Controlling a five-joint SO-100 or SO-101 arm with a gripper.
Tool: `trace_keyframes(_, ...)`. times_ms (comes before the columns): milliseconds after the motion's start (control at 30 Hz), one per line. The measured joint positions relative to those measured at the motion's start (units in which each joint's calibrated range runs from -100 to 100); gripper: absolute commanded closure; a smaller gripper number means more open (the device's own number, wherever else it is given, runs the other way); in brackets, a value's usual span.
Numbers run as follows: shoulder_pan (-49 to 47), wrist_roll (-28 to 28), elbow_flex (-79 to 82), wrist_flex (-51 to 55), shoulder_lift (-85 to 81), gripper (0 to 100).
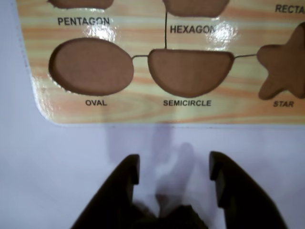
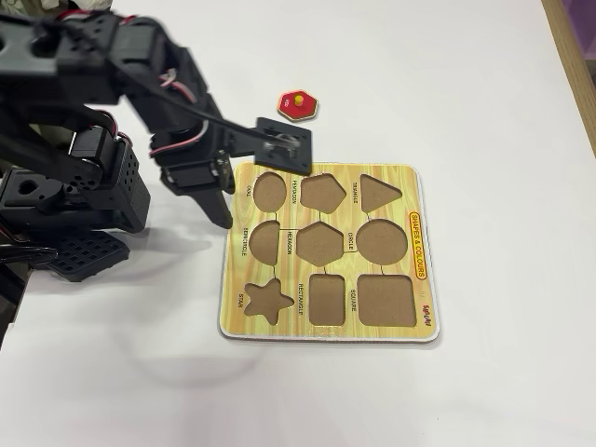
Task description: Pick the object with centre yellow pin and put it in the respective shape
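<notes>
The object with centre yellow pin (image 2: 297, 104), a small red hexagon, lies on the white table beyond the board's far edge in the fixed view; it is out of the wrist view. The yellow wood-grain board (image 2: 326, 332) (image 1: 143, 112) lies flat, and the respective shape, the brown cut-out labelled HEXAGON (image 2: 320, 242) (image 1: 195, 5), sits at its middle, cut off by the top edge of the wrist view. My gripper (image 1: 174, 164) (image 2: 223, 212) hangs over bare table just off the board's left edge, near the oval and semicircle cut-outs. It is open, with nothing between its dark fingers.
Other brown cut-outs on the board include the pentagon (image 2: 322, 192), circle (image 2: 382, 240), oval (image 1: 90, 66), semicircle (image 1: 190, 70) and star (image 1: 281, 69). The arm's black body and base (image 2: 65, 186) fill the left of the fixed view. A wooden edge (image 2: 577, 56) runs along the right.
</notes>
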Motion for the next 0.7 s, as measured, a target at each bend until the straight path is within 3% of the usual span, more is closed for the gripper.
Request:
trace_keyframes(233, -0.09, 0.0, -20.14, 16.97, 10.22, 83)
trace_keyframes(700, -17.12, -0.31, -43.53, 18.34, 32.22, 82)
